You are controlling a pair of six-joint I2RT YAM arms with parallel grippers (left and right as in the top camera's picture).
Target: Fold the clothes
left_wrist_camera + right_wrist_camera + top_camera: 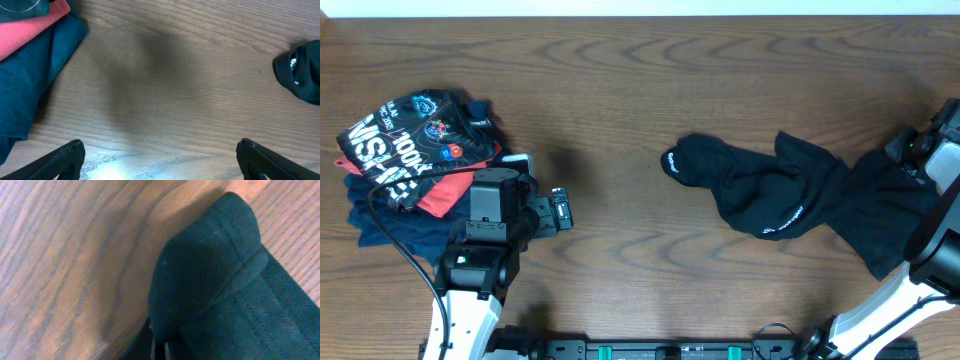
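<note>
The black polo shirt (790, 195) lies crumpled across the right half of the table, stretched from its rolled end at the centre to the right edge. My right gripper (918, 150) is shut on a hemmed corner of the shirt (210, 275) at the far right. In the right wrist view the fabric covers the right part of the frame and hides most of the fingers (159, 347). My left gripper (560, 208) is open and empty over bare table left of centre. Its two fingertips show at the bottom of the left wrist view (160, 160), and the shirt's rolled end (302, 72) lies off to its right.
A pile of other clothes sits at the left: a black printed tee (410, 140) on red and navy garments (380, 215). The navy and red fabric shows at the upper left of the left wrist view (35, 55). The wooden table (620, 80) stretches between the pile and the shirt.
</note>
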